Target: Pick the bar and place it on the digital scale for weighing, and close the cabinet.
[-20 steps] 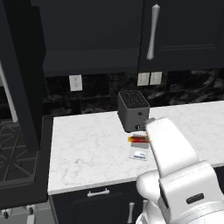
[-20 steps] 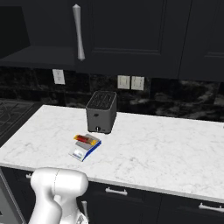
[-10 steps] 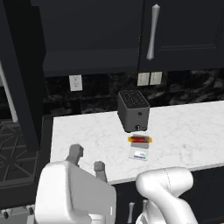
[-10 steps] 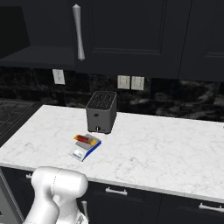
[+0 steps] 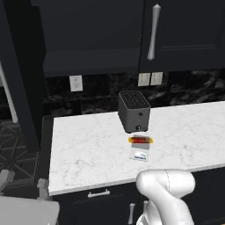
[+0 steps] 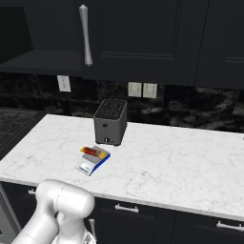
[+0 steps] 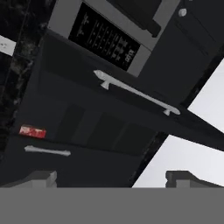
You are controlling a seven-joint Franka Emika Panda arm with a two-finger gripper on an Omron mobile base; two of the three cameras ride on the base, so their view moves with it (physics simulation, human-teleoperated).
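Hand [image 5: 24, 182] now lower left, half cut off; bar [image 5: 140, 140] atop digital scale [image 5: 139, 154].

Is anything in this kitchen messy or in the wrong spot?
One thing: the left door of the cabinet hangs open over the stove side. The bar lies neatly on the digital scale before the toaster.

You will find no legible text, brand, number or sign here. The digital scale [image 5: 140, 154] in front of the toaster has a blue display strip, its characters too small to read. The red label [image 7: 32, 131] in the hand view is blurred.
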